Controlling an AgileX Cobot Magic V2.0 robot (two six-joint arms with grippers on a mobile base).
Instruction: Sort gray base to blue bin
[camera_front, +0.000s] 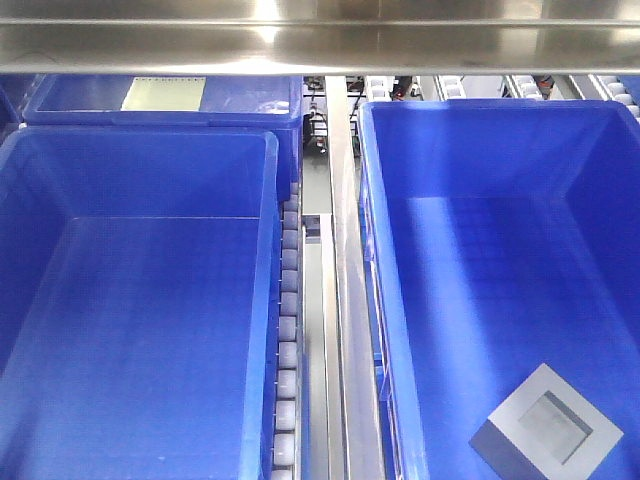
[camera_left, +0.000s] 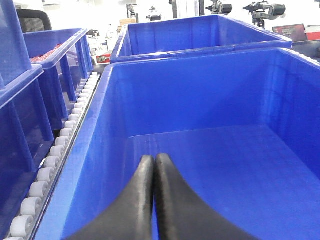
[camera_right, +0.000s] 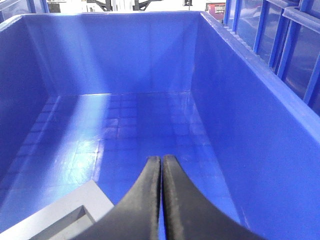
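The gray base (camera_front: 547, 425) lies on the floor of the right blue bin (camera_front: 480, 130), near its front, recess facing up. It also shows at the lower left of the right wrist view (camera_right: 60, 215). My right gripper (camera_right: 161, 159) is shut and empty, held level at the near end of that bin (camera_right: 250, 100), short of the base. My left gripper (camera_left: 153, 158) is shut and empty over the left blue bin (camera_left: 107, 130), which holds nothing. Neither gripper shows in the front view.
A roller track (camera_front: 289, 330) and a metal rail (camera_front: 345, 250) run between the two bins. A blue crate with a pale sheet (camera_front: 165, 95) stands behind the left bin. A steel shelf (camera_front: 320, 40) spans the top. More blue crates (camera_left: 55, 55) stand at left.
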